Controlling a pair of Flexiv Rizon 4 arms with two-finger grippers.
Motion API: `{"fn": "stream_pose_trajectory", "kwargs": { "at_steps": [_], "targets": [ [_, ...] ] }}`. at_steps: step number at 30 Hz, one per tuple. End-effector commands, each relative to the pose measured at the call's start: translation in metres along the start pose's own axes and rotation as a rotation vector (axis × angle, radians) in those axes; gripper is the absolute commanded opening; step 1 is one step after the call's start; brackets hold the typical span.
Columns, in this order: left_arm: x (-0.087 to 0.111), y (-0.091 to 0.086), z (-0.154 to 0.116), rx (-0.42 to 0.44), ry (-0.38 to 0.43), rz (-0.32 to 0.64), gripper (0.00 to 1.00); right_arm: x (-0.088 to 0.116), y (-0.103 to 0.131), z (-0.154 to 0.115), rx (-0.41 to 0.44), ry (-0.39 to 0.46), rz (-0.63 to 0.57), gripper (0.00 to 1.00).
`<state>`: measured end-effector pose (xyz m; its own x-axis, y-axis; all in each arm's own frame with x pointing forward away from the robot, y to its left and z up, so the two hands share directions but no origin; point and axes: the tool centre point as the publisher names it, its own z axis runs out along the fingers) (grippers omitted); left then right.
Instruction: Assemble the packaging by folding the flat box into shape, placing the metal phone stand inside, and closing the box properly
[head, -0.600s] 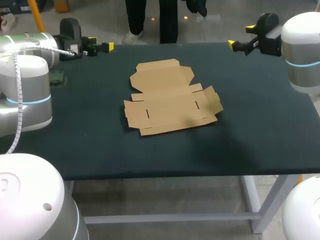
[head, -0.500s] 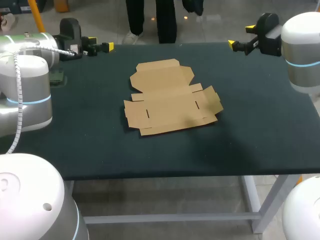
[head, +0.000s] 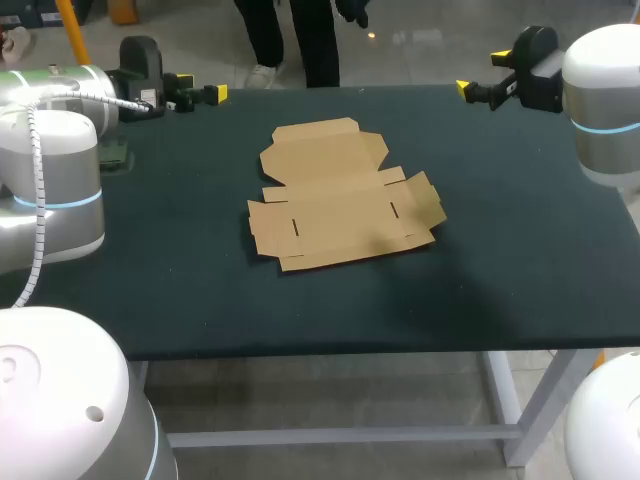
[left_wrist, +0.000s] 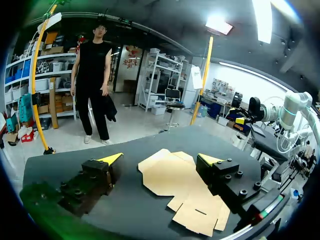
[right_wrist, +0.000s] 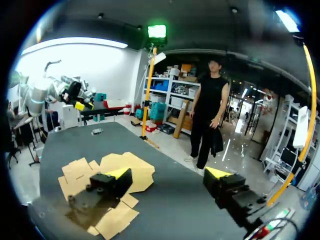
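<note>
The flat brown cardboard box (head: 342, 198) lies unfolded in the middle of the dark table, flaps spread out. My left gripper (head: 198, 92) hovers open at the far left corner of the table, well away from the box. My right gripper (head: 481, 73) hovers open at the far right corner. In the left wrist view the box (left_wrist: 180, 187) lies ahead of the open left gripper (left_wrist: 161, 160) and partly between its fingers. In the right wrist view the box (right_wrist: 132, 170) lies ahead of and beside the open right gripper (right_wrist: 170, 174). What looks like the metal phone stand shows on the table beyond the box in the right wrist view.
The dark table (head: 500, 250) spreads around the box on all sides. Its front edge (head: 330, 352) runs across the near side.
</note>
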<state>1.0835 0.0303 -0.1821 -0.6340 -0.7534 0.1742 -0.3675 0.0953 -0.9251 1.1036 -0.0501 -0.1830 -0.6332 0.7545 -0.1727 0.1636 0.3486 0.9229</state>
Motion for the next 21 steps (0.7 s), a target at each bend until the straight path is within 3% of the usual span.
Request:
{"fn": "stream_pose_trajectory", "kwargs": {
  "at_steps": [1, 10, 21],
  "targets": [
    [0.0, 0.0, 0.0, 0.0, -0.001, 0.0, 1.0, 0.0, 0.0, 0.0, -0.001, 0.0, 0.0, 1.0],
    [0.001, -0.001, 0.001, -0.007, 0.005, -0.012, 1.0, 0.0, 0.001, 0.0, 0.017, 0.013, 0.019, 1.0],
    [0.01, 0.0, -0.014, -0.114, -0.041, -0.376, 1.0, 0.004, -0.008, -0.016, 0.251, 0.049, 0.219, 1.0]
  ]
}}
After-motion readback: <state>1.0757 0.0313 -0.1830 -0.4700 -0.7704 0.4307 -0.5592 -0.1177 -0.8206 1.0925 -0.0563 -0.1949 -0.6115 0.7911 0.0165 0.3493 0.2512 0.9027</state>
